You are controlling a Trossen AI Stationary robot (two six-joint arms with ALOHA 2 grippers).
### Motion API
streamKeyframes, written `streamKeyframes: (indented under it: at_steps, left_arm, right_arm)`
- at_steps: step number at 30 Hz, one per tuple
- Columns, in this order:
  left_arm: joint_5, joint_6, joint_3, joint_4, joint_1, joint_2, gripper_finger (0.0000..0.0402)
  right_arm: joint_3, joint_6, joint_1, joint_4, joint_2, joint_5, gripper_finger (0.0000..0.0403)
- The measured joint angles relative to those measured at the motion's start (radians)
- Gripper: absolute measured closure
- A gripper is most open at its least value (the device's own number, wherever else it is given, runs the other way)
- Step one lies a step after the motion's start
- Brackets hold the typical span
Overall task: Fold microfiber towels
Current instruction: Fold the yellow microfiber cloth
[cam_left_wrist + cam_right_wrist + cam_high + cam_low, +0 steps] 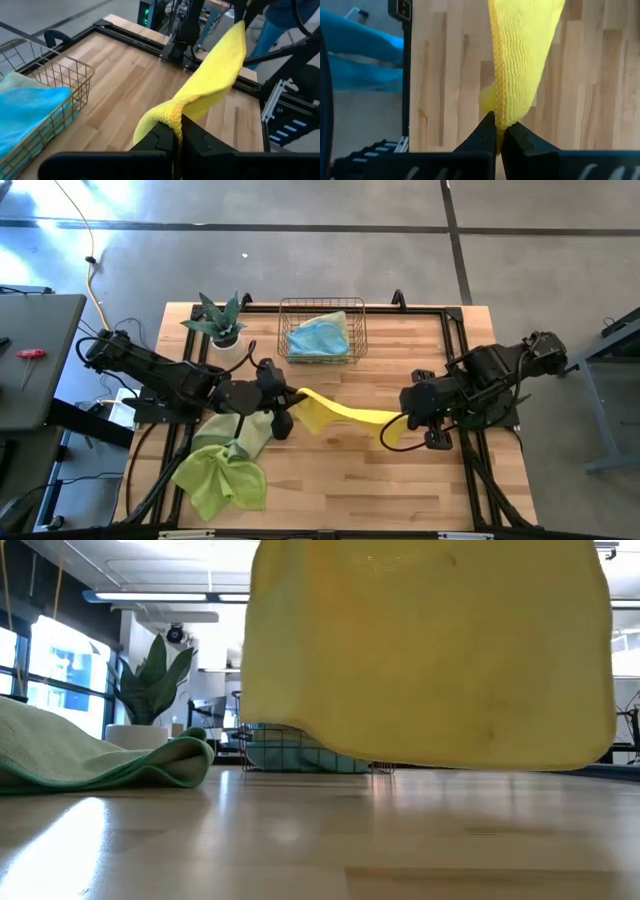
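A yellow microfiber towel (345, 412) hangs stretched over the middle of the table between my two grippers. My left gripper (292, 398) is shut on its left end and my right gripper (402, 420) on its right end. In the low view the yellow towel (430, 650) fills the upper frame, and its lower edge sags just above the wood. A lime green towel (222, 480) and a pale sage towel (240, 435) lie crumpled on the table's near left. A light blue towel (320, 335) lies in the wire basket (285, 330). My left gripper pinches a bunched end of the yellow towel (167, 117) between its two fingers, which slant down from the table's left. The cloth runs up and away toward the other arm, lifted off the table. My right gripper pinches the towel's opposite end (506, 112) between its two fingertips, coming steeply from above. The edge there is folded over into more than one layer, and a small tuft hangs beside the fingers.
A potted plant (220, 320) stands at the far left, beside the wire basket. The green towels (90, 755) lie heaped at the left in the low view. Bare wood (380, 490) shows along the near middle and right of the table.
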Motion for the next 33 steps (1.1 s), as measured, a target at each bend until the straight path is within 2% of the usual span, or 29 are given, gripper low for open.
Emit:
streamKeyframes:
  at_steps: [20, 29, 31, 33]
  left_arm:
    - [-0.02, -0.002, 0.0, 0.005, 0.0, 0.0, 0.0401]
    - [-0.024, -0.002, 0.0, 0.009, 0.0, 0.0, 0.0401]
    - [-0.024, -0.002, 0.0, 0.009, 0.0, 0.0, 0.0401]
    - [-0.024, -0.002, 0.0, 0.009, 0.0, 0.0, 0.0401]
  right_arm:
    - [0.0, 0.063, -0.004, -0.003, 0.0, -0.034, 0.0399]
    - [0.0, 0.165, -0.004, -0.003, 0.0, -0.024, 0.0337]
    - [0.0, 0.164, -0.002, -0.003, 0.0, 0.003, 0.0345]
    - [0.0, 0.155, 0.007, -0.003, 0.0, 0.032, 0.0374]
